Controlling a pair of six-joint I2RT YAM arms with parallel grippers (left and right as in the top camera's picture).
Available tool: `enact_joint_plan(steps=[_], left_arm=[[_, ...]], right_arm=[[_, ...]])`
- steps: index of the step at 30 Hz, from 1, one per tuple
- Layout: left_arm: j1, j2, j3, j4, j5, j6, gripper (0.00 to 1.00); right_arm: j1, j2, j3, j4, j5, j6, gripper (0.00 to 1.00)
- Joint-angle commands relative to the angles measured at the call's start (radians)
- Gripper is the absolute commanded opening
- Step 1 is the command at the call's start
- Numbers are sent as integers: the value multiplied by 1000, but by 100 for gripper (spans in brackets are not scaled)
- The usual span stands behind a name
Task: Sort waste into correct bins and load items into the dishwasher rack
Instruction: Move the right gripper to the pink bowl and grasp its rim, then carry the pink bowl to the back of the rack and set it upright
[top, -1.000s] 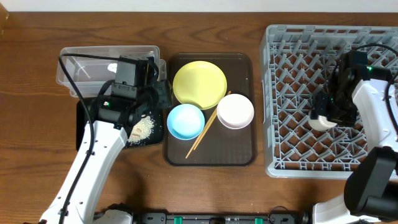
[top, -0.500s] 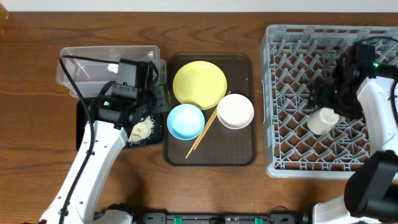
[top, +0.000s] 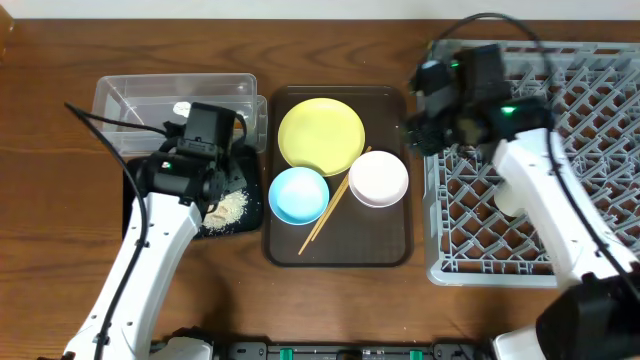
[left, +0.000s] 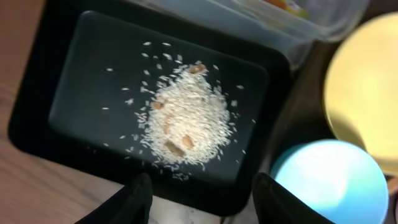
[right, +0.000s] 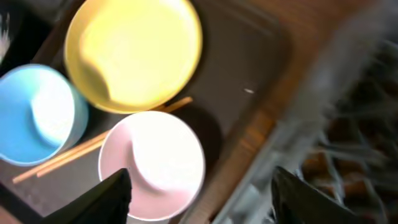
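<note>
Rice (left: 186, 118) is heaped in the black tray (left: 74, 74) beneath the left tool (left: 205, 196), which is held spread and empty, while the right tool (right: 202, 199), likewise spread and empty, is moving toward the white bowl (right: 152, 162) set beside the yellow plate (top: 320, 135), blue bowl (top: 298, 195) and chopsticks (top: 335, 205) on the brown tray (top: 385, 240).

Yellow plate (top: 320, 135), light blue bowl (top: 298, 195), white bowl (top: 378, 178), white rice (left: 186, 118), black tray (left: 81, 50)

Dark brown serving tray (top: 372, 236) on wooden table (top: 40, 200)
</note>
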Motion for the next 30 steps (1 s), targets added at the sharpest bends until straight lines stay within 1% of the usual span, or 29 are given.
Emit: enact_joint_plan(steps=[1,2,3,11,14,17,19,22,23,26,30], left_arm=[[21,8,-10,-6,-39,-45,55],[21,8,-10,-6,-39,-45,55],[21,8,-10,-6,-39,-45,55],[21,8,-10,-6,-36,-45,55],[21,8,-10,-6,-36,-45,55],[21,8,-10,-6,-36,-45,55],[21,8,-10,-6,-36,-45,55],[21,8,-10,-6,-36,-45,55],[21,8,-10,-6,-36,-45,55],[21,8,-10,-6,-36,-45,55],[21,8,-10,-6,-31,-45,55]], right_arm=[[48,76,8,8,56,-72,67],[56,93,8,7,58,-85,62],[66,119,8,7,58,-100,60],[102,275,8,22,82,-107,59],[101,317,8,27,116,-103,52],[101,346,8,34,160,-85,40],[101,348,8,34,164,-85,23],[98,344,8,33,169,-85,3],[98,343,8,33,177,-78,1],[97,332,8,32,224,-34,1],[96,269,9,29,304,0,1]])
